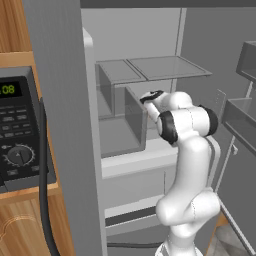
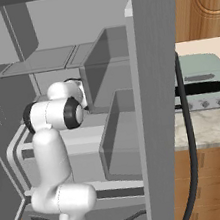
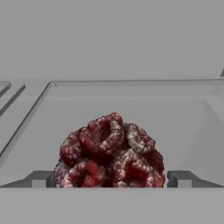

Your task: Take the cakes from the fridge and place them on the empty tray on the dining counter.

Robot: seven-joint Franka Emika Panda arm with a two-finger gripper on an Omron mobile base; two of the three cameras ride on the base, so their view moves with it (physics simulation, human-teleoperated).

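The tool (image 3: 111,179) is spread wide, its two dark fingertips (image 3: 40,178) flanking the dark brown-red cake (image 3: 109,153), which lies between them, though contact cannot be told. The cake is a knobbly, rounded mound of red lumps with pale flecks, resting on a smooth grey shelf (image 3: 131,105) inside the fridge (image 1: 150,75). Beyond the open fridge stand a black microwave (image 1: 20,130) and a pale green toaster oven (image 2: 201,84) on a marbled worktop (image 2: 206,129).

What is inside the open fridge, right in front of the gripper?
In the hand view a dark brown-red round cake sits on a grey inner shelf of the fridge, between the open gripper fingertips. Its base is hidden, and the white cherry slice cannot be made out.
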